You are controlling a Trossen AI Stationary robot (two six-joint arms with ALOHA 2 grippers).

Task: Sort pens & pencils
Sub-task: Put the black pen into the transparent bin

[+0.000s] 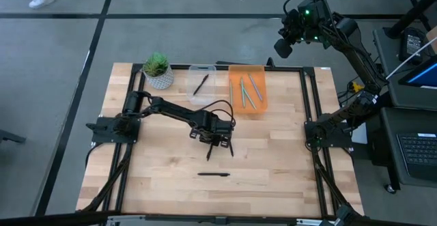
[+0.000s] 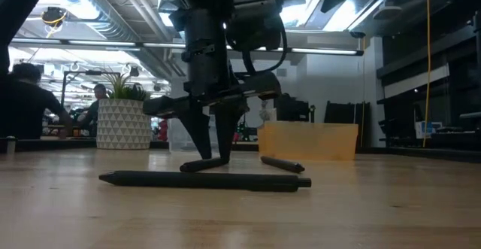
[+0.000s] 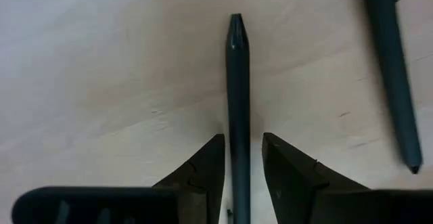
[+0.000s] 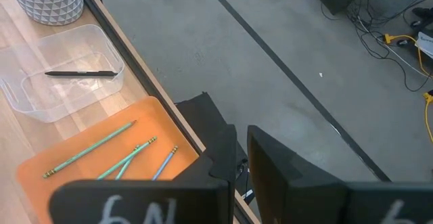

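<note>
While the right arm waits off the table's far right corner, raised over the floor, its right gripper point(image 4: 240, 160) has fingers nearly together w/ nothing between them. Wooden table point(image 1: 273, 158) carries everything else. Left arm reaches from the left side to the table's middle; left gripper point(image 1: 217, 143) points down at the wood, fingers spread apart, tips at the surface, straddling a black pen point(image 3: 237, 109) w/o clamping it – a gap shows on each side of the barrel.

Far of that gripper, at the back edge: potted plant point(image 1: 158, 70) in a white patterned pot to the far left, then a clear plastic bin point(image 1: 193, 93) w/ one black pen point(image 1: 201, 84) inside, then an orange tray point(image 1: 238, 107) just beside it, holding pale green pencils point(image 1: 250, 90); exact count hard to tell.

Just right of the gripper lies a second black pen point(image 3: 394, 72), apart from the straddled one. Nearer the table's front edge, well apart from the gripper, a third black pen point(image 1: 214, 174) lies flat, crosswise.

In the low view, ppl show in the room far behind the plant.
</note>
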